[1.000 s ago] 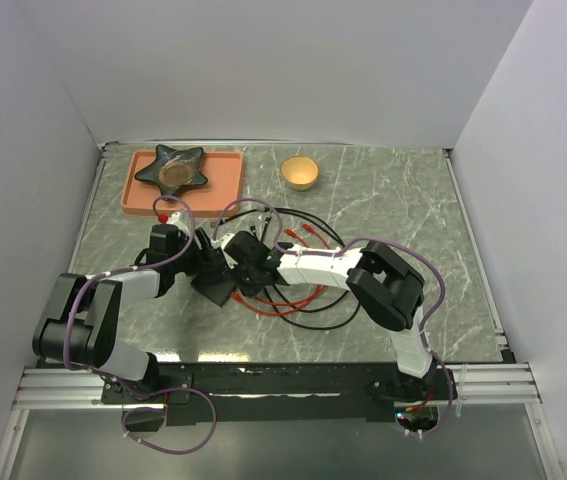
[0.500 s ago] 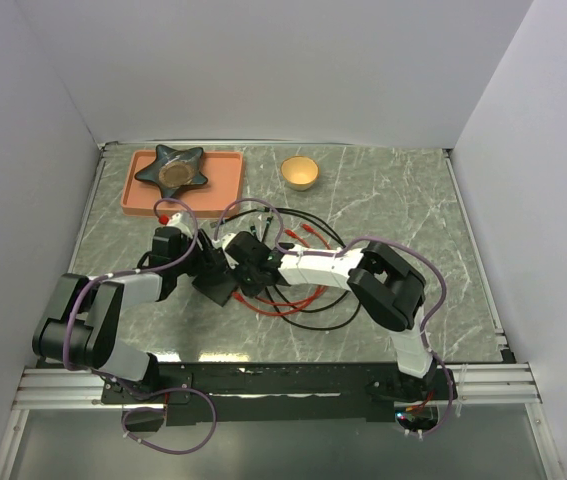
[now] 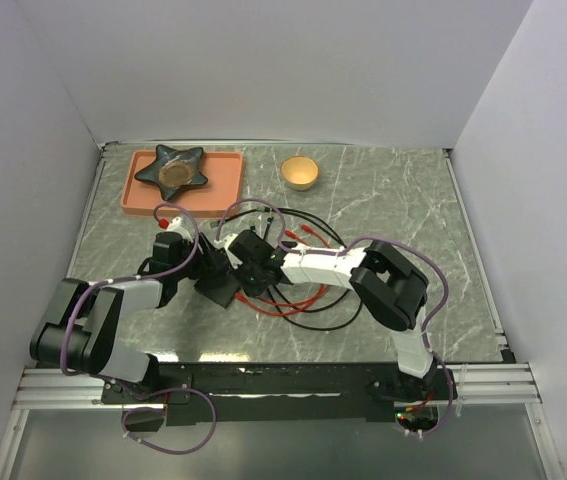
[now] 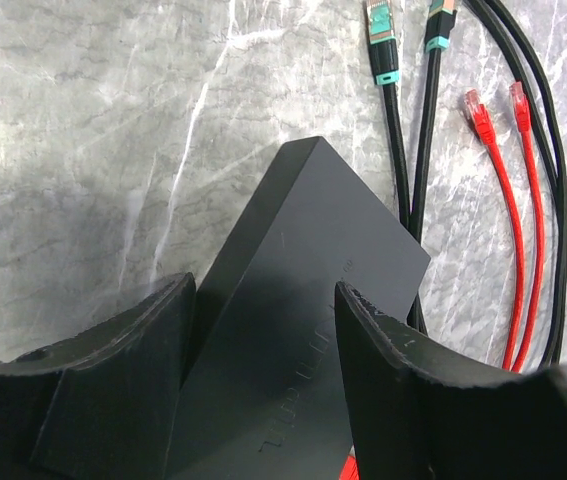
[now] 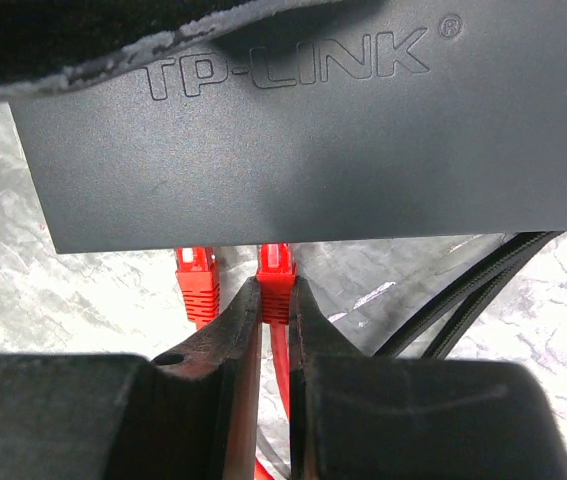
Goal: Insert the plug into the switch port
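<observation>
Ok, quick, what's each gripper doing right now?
Left gripper: closed on the black switch.
Right gripper: closed on a red plug, at the switch's edge.

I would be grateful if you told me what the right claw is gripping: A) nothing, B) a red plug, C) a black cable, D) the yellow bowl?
B: in the right wrist view, the right claw is pinched shut around a red plug at the edge of the switch.

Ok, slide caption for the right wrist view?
Right jaws shut on a red plug at the edge of the black TP-Link switch, second red plug beside it.
</observation>
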